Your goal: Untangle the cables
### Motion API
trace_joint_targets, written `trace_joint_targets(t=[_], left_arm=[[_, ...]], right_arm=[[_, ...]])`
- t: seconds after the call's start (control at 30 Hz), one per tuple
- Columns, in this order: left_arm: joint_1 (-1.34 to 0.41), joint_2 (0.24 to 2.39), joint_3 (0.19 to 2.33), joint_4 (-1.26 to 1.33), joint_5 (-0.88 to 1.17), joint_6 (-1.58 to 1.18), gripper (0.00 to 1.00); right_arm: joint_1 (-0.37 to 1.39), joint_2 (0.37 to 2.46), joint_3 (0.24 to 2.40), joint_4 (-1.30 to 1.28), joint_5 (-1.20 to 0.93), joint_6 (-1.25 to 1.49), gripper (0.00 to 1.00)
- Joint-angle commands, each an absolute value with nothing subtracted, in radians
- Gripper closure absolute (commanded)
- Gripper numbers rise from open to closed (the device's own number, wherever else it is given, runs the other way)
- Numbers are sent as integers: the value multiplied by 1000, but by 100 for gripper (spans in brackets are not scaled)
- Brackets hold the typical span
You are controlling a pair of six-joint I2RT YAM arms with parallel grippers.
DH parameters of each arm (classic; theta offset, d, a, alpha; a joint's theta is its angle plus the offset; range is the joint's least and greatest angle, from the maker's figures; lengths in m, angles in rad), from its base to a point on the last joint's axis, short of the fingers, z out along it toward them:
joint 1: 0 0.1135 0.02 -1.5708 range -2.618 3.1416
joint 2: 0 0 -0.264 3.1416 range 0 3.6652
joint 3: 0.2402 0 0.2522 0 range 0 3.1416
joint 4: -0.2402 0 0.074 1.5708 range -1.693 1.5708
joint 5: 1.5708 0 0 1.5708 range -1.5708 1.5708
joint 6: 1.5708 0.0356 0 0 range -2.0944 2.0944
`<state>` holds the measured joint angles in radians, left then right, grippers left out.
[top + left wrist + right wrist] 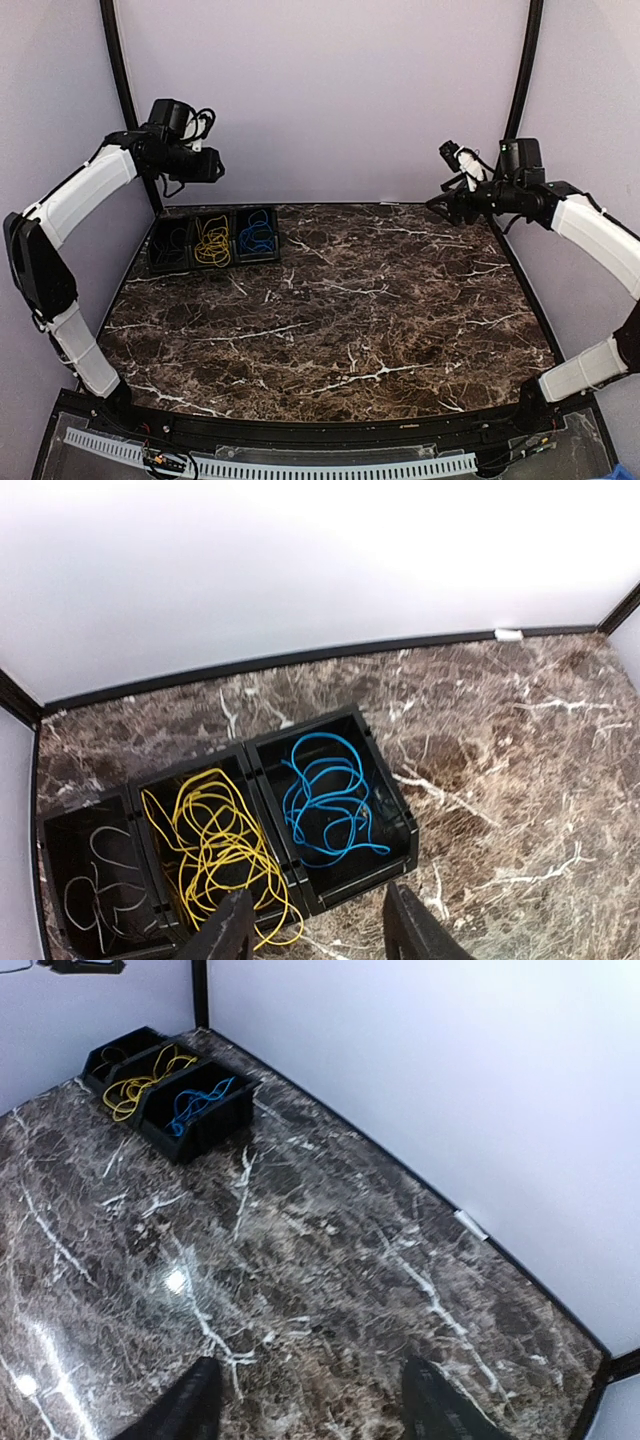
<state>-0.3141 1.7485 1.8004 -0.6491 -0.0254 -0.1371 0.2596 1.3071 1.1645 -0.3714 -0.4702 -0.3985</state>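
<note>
The yellow cable [212, 240] lies in loose loops in the middle compartment of a black bin [279, 238] at the table's back left. The blue cable [257, 236] is coiled in the right compartment. They lie apart, with a divider between them. In the left wrist view one loop of the yellow cable [215, 845] hangs over the near rim, beside the blue cable [325, 795]. My left gripper [212, 165] [320, 920] hovers high above the bin, open and empty. High over the back right corner, my right gripper [447, 203] [310, 1400] is open and holds nothing.
The bin's left compartment holds a thin grey-black cord [100, 885]. Purple walls close in the back and both sides, with black posts [120, 70] in the corners. A small white tab [508, 634] sits on the table's back edge.
</note>
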Motion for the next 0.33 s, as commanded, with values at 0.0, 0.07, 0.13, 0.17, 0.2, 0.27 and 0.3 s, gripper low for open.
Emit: trace_joint_targets(t=[0.0, 0.07, 0.13, 0.17, 0.2, 0.27, 0.3], left_arm=[[-319, 1583, 1670, -535, -49, -125, 52], [-319, 1492, 1575, -423, -41, -123, 52], [-319, 1398, 1460, -315, -28, -96, 49], [-319, 1344, 1384, -277, -29, -87, 45], [-319, 1318, 1348, -211, -41, -74, 44], [-319, 1251, 1249, -129, -62, -67, 39], [-319, 1216, 1189, -103, -65, -67, 35]], right_arm=[[255, 1319, 1313, -363, -309, -249, 4], [255, 1328, 1367, -375, -237, -201, 2], [255, 1326, 1401, -387, -191, -183, 1], [254, 1314, 1393, -371, -174, -177, 1], [255, 1297, 1370, -343, -168, -173, 1], [255, 1268, 1315, -299, -169, -149, 1], [255, 1255, 1290, -284, -169, -136, 1]])
